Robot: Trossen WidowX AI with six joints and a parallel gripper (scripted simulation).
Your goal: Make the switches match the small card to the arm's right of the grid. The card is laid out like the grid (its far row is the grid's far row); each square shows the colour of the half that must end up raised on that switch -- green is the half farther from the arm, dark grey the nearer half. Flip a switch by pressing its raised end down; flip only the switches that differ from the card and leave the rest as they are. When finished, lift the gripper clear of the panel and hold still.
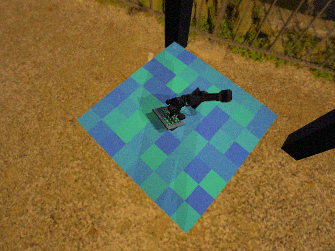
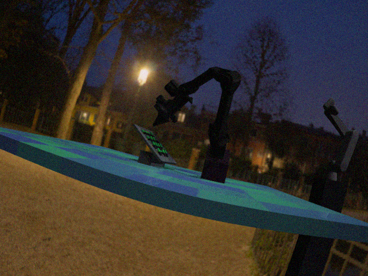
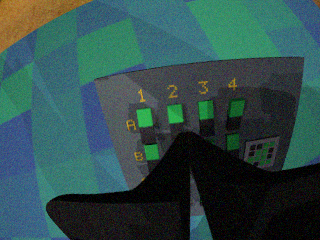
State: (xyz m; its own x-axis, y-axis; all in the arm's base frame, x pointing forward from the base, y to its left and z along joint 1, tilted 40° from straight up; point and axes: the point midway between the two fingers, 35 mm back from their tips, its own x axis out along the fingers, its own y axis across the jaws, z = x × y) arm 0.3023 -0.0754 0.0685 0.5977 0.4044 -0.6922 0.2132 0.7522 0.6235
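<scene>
The tilted grey panel carries a grid of green and dark grey rocker switches. In the wrist view, row A shows switch A1, switch A2, switch A3 and switch A4. Switch B1 and switch B4 also show. The raised ends are hard to tell. The small card is partly covered at its lower edge. My gripper is shut and empty, above the panel with a gap. Its fingers hide most of the lower rows.
The panel stands on a dark block on the blue and green checkered table. The arm's base stands beside the panel. Dark posts stand at the table's edge or beyond it.
</scene>
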